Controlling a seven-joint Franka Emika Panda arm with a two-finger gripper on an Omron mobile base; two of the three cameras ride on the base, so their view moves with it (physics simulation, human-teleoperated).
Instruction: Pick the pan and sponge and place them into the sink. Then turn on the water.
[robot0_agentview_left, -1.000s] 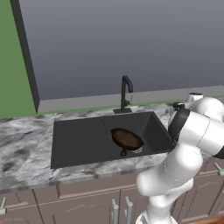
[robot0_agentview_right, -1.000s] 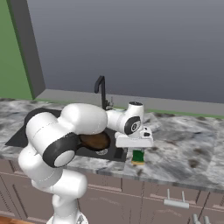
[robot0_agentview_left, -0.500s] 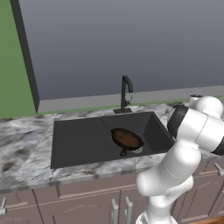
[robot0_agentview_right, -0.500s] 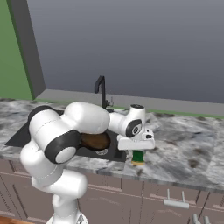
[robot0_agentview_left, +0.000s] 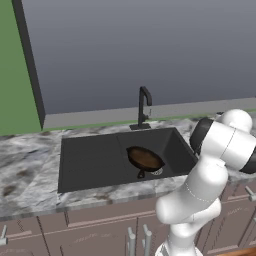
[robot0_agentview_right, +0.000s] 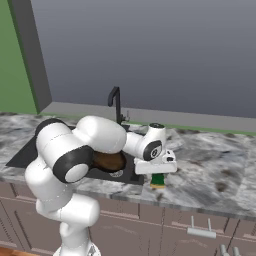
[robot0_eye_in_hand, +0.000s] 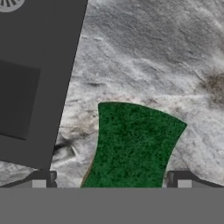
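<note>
Sink (robot0_agentview_left: 90, 165): on my left, a matte black basin let into the marbled worktop (robot0_agentview_left: 25, 170), with the black gooseneck faucet (robot0_agentview_left: 144, 106) standing behind it; I see no stream from the spout.
Pan (robot0_agentview_left: 145, 158): lying inside the sink, right part of the basin, beside the round drain, handle pointing toward the front edge (so I judge that half of the pick-and-place done).
Sponge (robot0_eye_in_hand: 133, 146): green scrub face up, resting on the worktop just to the right of the sink's rim; from the right base camera it shows as a small green-and-yellow block (robot0_agentview_right: 158, 181) directly under the hand.
End effector (robot0_eye_in_hand: 111, 180): fingers spread wide, one tip on each side of the sponge, and I see no contact with it yet; it hangs just above the block, wrist pointing down.
Step in hand: the approach to the sponge, by my reading, with the grasp itself not yet made.
Next move: I would lower straight down until the tips straddle the sponge's sides, then close; the block looks soft, so a modest squeeze should do.
After that: lift, carry left over the rim and release inside the basin clear of the pan, then go for the faucet.
</note>
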